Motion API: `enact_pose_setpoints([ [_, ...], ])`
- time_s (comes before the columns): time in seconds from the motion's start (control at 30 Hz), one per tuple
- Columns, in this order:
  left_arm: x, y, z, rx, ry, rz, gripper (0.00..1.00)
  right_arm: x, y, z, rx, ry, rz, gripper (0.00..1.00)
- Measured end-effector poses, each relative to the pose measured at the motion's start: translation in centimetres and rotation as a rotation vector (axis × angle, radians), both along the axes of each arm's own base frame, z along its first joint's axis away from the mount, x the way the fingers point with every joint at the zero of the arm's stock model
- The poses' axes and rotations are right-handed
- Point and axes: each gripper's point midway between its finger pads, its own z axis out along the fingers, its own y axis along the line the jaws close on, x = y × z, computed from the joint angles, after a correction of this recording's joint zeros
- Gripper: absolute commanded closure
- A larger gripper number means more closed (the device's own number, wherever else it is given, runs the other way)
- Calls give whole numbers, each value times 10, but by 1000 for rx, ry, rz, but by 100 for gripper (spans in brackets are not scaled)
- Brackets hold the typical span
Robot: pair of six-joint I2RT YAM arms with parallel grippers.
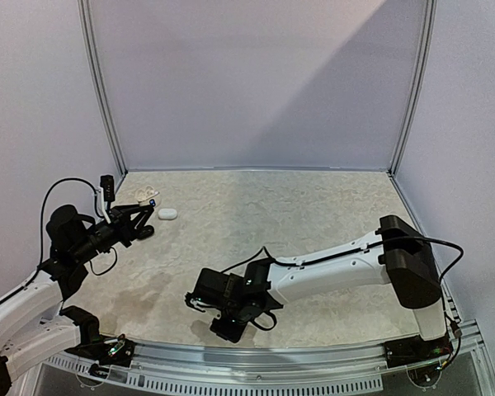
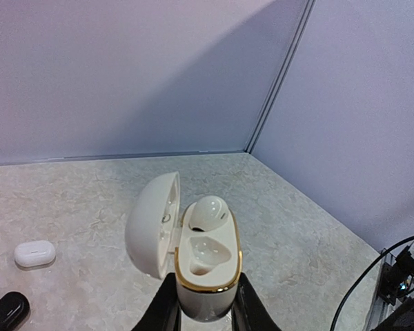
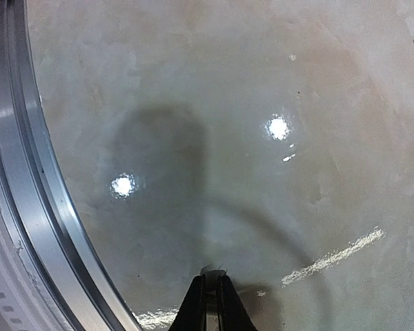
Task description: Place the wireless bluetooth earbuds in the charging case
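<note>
Earbud (image 2: 208,212) already seated in the far pocket of the charging case (image 2: 205,307), going by the left wrist view. Near pocket (image 2: 203,254) bare, lid (image 2: 152,224) flipped open toward 9 o'clock. Left pincer (image 2: 206,286) clamped on the case's lower body, seemingly holding it up off the tabletop (image 2: 303,234). Down at 8 o'clock, a closed white case (image 2: 34,253) and a black case (image 2: 7,310) lying near each other.

From the top: same open case at 10 o'clock, white case just beside it toward 4 o'clock. Right pincer (image 1: 228,330) way over at 6 o'clock by the near rail (image 1: 313,356), well apart from both.

Right wrist view: fingers (image 3: 192,310) pressed together, tiny pale speck at the tips, impossible to say whether a bud or just glare. Glossy marbled tabletop, two lamp glares, a dark shadow.

Looks like mid-step, second earbud not yet in. Next up, probably bringing one over and lining it up with the bare pocket while keeping the case steady. Plain lilac walls (image 1: 256,82) all round, metal corner posts (image 1: 99,82).
</note>
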Motion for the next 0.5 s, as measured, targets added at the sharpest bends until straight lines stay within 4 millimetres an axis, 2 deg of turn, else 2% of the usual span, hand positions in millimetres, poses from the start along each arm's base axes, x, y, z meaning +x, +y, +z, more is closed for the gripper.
enact_pose_setpoints([
  [0.3, 0, 0, 0, -3, 2, 0, 100, -3, -25, 0, -76, -16, 18, 90],
  [0.5, 0, 0, 0, -5, 4, 0, 100, -22, -27, 0, -102, -31, 129, 89],
])
